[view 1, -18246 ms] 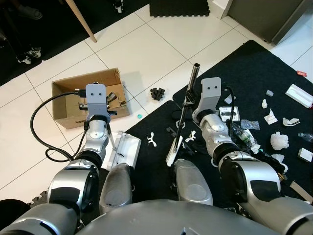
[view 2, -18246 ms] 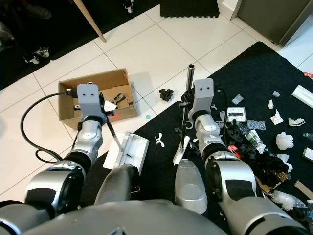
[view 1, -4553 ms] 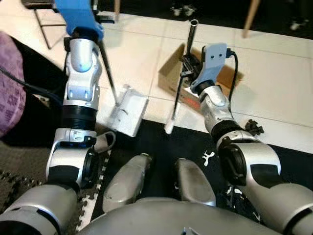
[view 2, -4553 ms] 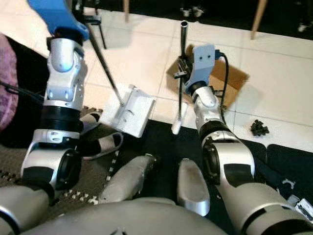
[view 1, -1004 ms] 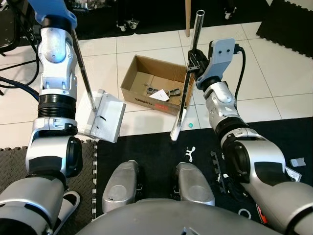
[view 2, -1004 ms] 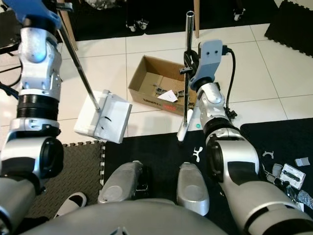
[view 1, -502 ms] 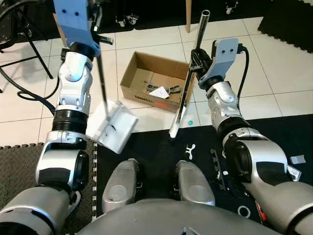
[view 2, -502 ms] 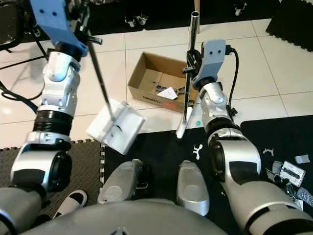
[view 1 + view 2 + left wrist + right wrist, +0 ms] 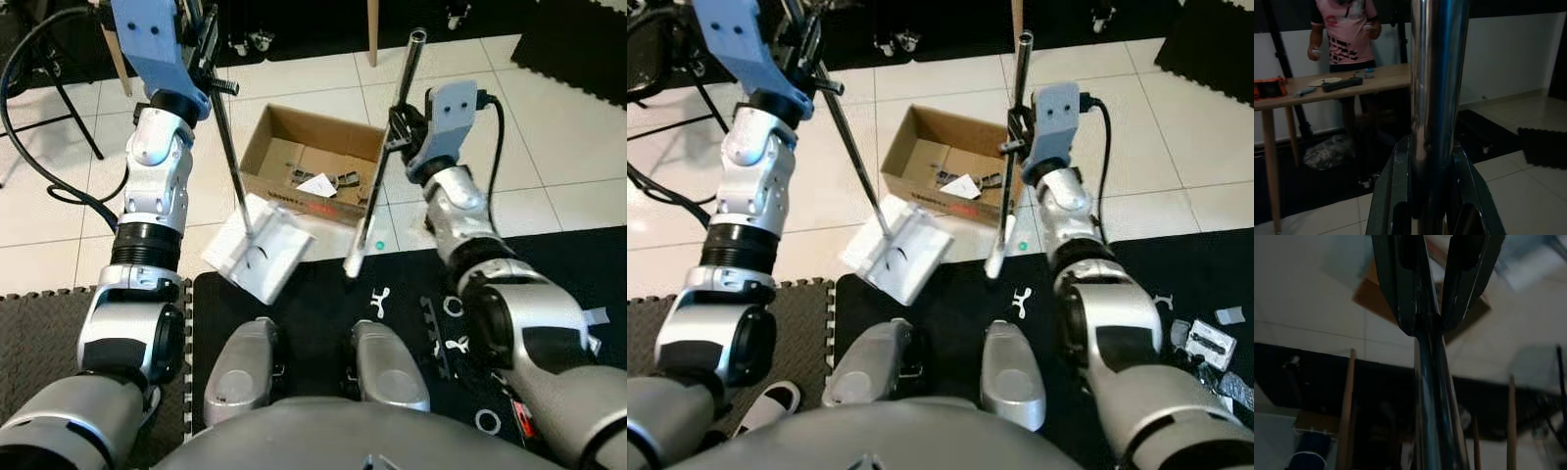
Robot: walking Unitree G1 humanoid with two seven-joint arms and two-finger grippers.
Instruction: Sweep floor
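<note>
L gripper (image 9: pixel 1432 205) clamped the dustpan (image 9: pixel 260 247) pole, R gripper (image 9: pixel 1437 308) clamped the broom (image 9: pixel 384 162) pole, probably just above the box (image 9: pixel 309 166)

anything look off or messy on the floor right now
Small white clips and black bits lie scattered on the black mat, and a teal cap sits on the tile beside the box. The dustpan hangs tilted.

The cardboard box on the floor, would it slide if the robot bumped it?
Probably. The cardboard box sits on smooth tile, open on top with only a few small scraps inside, so it looks light. A low nudge would likely slide it rather than tip it.
</note>
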